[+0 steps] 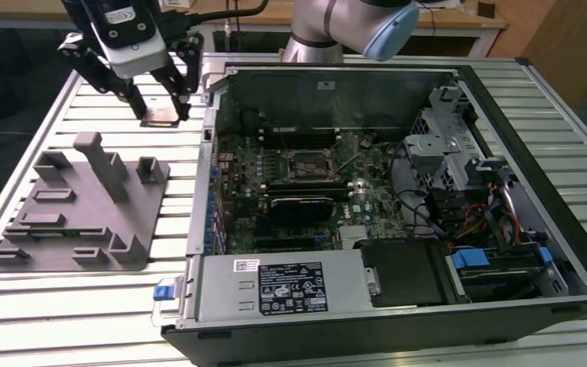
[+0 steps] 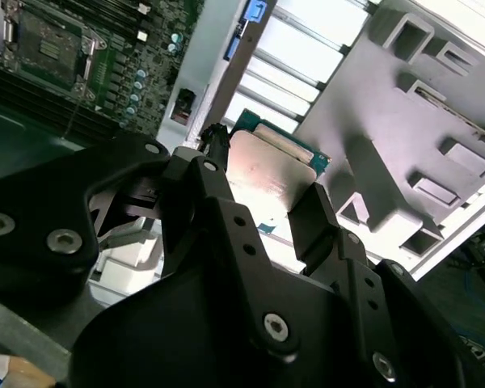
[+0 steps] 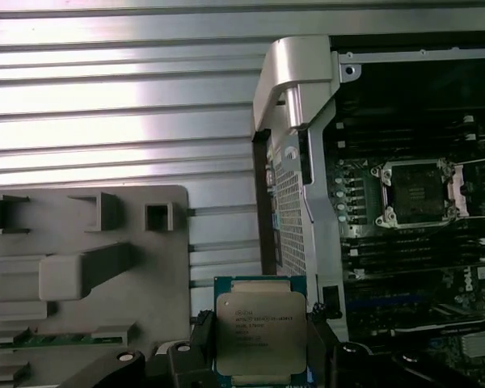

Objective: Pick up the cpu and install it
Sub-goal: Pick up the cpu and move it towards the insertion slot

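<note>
One slatted metal desk (image 1: 69,306) is being occupied by an open computer case (image 1: 375,336) toward the exterior view's right and by a grey fixture block (image 1: 79,214) toward the exterior view's left. Inside the case, a green motherboard (image 1: 304,191) is being displayed with its black socket frame (image 1: 309,162) near the middle. Over the bare slats, between the block's far end and the case wall, the tool (image 1: 161,113) is being kept clenched on the cpu (image 1: 160,119). The chip's opposite edges are being pinched by the two fingers (image 1: 180,98). In both wrist views the cpu (image 3: 261,327) (image 2: 267,174) is being shown flat, its silvery plate rimmed in green.
</note>
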`<state>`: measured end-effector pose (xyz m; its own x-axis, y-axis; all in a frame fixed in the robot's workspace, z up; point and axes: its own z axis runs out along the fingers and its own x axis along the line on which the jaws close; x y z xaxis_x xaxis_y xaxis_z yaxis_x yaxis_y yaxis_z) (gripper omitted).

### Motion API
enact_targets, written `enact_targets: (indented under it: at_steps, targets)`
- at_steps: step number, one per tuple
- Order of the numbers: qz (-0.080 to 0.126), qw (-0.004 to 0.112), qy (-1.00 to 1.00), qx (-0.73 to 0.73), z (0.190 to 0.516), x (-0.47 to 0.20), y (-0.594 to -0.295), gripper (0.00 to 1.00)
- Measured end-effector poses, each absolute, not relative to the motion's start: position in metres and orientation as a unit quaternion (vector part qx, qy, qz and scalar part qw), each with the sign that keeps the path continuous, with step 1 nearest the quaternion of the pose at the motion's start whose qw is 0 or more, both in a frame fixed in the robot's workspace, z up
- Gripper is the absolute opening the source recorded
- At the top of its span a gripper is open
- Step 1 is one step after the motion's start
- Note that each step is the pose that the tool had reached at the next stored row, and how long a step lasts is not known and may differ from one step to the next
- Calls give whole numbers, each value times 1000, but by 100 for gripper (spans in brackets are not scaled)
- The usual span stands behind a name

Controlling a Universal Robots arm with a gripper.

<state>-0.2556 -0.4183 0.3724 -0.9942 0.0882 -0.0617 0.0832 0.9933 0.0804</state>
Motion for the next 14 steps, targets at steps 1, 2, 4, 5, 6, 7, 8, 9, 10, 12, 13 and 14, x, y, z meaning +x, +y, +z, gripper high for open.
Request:
enact_targets:
  at_steps: [1,2,4,5,6,7,8,9,10,12,13,14]
  targets:
    - [39,33,998,43,372,-253,-418,54]
    - [39,33,998,43,372,-251,-418,54]
    - [39,33,998,43,372,-245,-418,54]
    - [39,33,998,43,372,-242,-418,54]
    - [39,33,998,43,372,-240,-418,54]
    - [39,33,998,43,372,-237,-418,54]
    - [39,33,998,43,372,-234,-418,54]
    - [39,33,998,43,372,-231,-418,54]
    - [39,33,998,43,372,-228,-418,54]
    - [39,33,998,43,372,-221,-418,54]
    - [39,33,998,43,372,-218,-418,54]
    - [39,33,998,43,372,-215,-418,54]
